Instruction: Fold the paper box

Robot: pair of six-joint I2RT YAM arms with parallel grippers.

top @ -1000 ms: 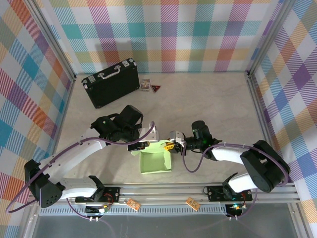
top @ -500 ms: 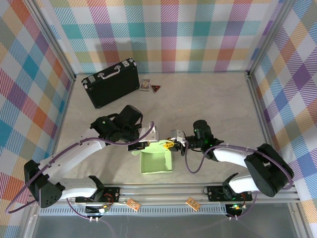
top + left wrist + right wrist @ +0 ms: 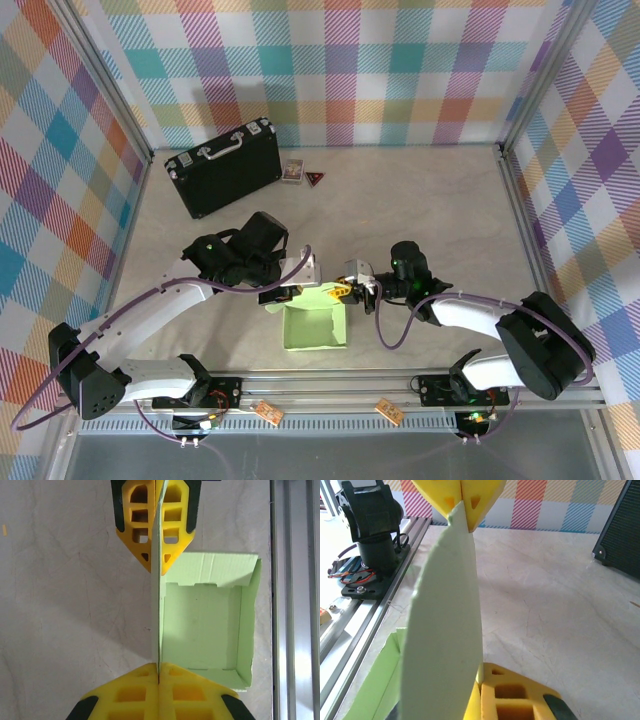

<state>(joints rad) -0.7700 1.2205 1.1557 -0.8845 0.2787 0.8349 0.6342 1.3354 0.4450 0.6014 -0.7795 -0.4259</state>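
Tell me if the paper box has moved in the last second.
No. The paper box lies at the same spot beside the front rail, with left gripper and right gripper shut on it.

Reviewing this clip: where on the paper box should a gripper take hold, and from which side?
An upright side wall, from above. The paper box sits open side up on the table, shallow, with its thin card walls standing up, so a rim can be pinched across its thickness. The floor lies flat and offers no edge.

Paper box (image 3: 316,328) before briefcase (image 3: 225,168)
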